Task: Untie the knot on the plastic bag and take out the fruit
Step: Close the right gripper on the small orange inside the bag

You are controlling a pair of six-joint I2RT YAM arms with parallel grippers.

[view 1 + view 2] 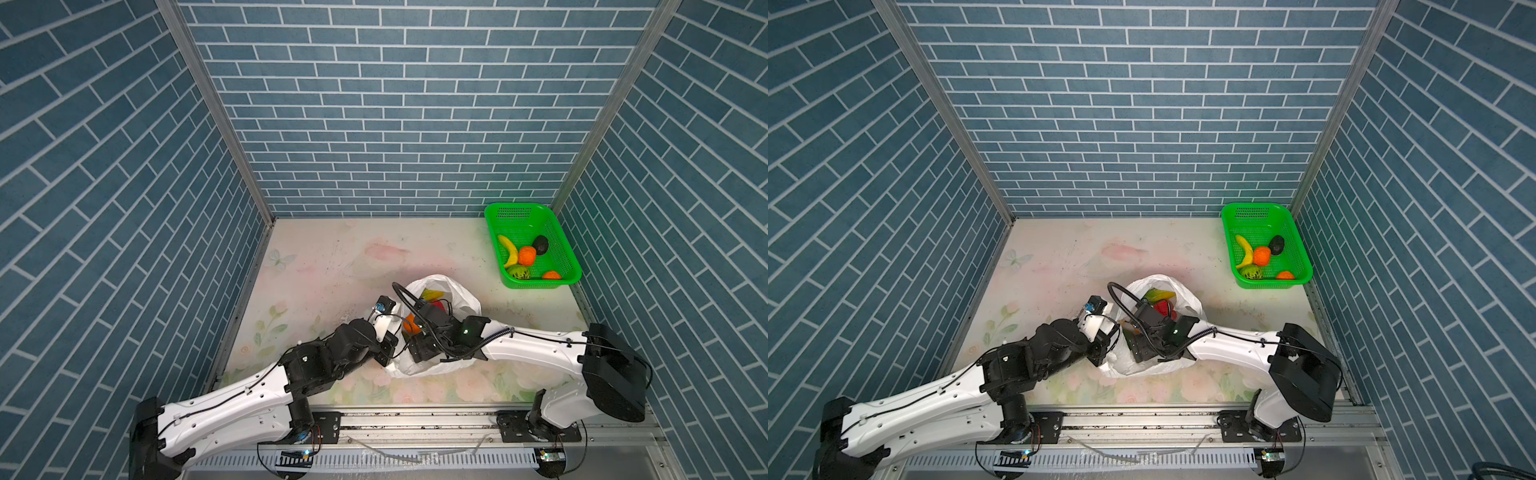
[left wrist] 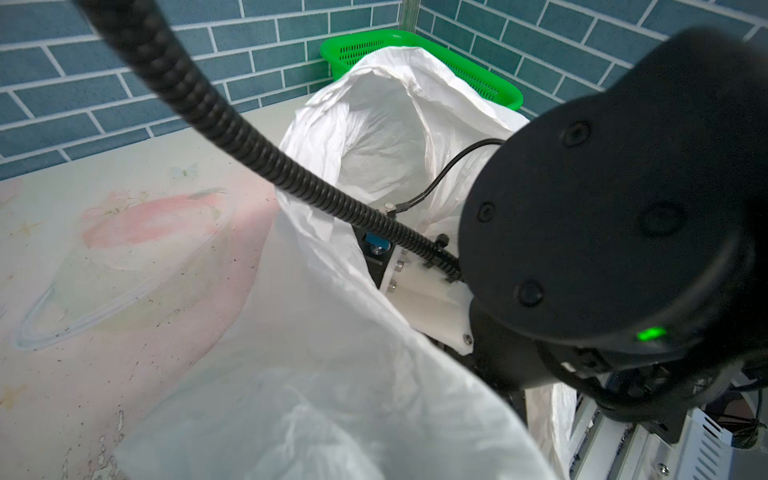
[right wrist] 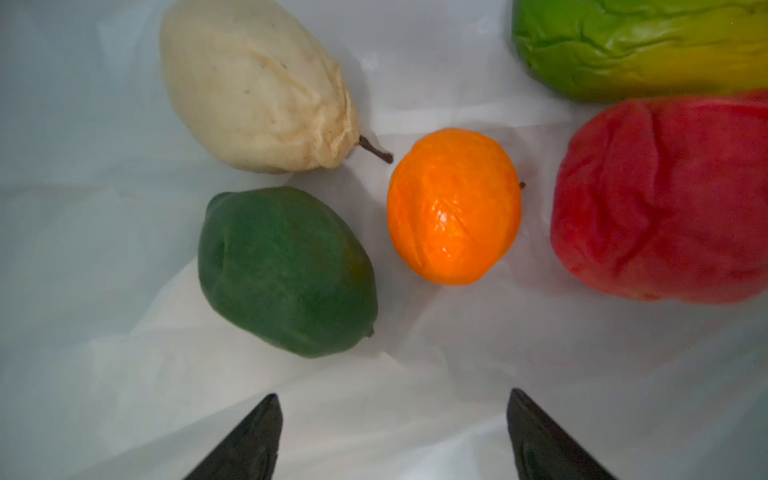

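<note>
Bag [image 1: 465, 301] lies near the front of the bench [image 1: 332, 266], between the two arms, its mouth untied and gaping in both top views. At its left side the left fingers [image 1: 390, 351] are closed and seem to pinch the rim. The left wrist view shows white film drawn up close to the lens, though the fingers themselves are hidden there. Inside lie a pear [image 3: 257, 87], an avocado [image 3: 286, 270], a tangerine [image 3: 453, 208], a red fruit [image 3: 665, 199] and a mango [image 3: 640, 45]. The right fingers [image 3: 249, 444] are down in the bag, wide apart and empty, just above the film, with the avocado and tangerine nearest ahead. Well apart, in the back right corner, the basket [image 1: 515, 212] holds several fruits. The film is the likely trouble. It is thin and slick, so it could slide out of the left pinch and let the mouth fall over the right arm. The right fingers might also nip a fold of it with the fruit and drag the whole bag up. The fruits are round and close together, so an off-centre squeeze may roll one aside. The right arm's hose [image 2: 232, 124] crosses the mouth and could catch the rim on the way out.
</note>
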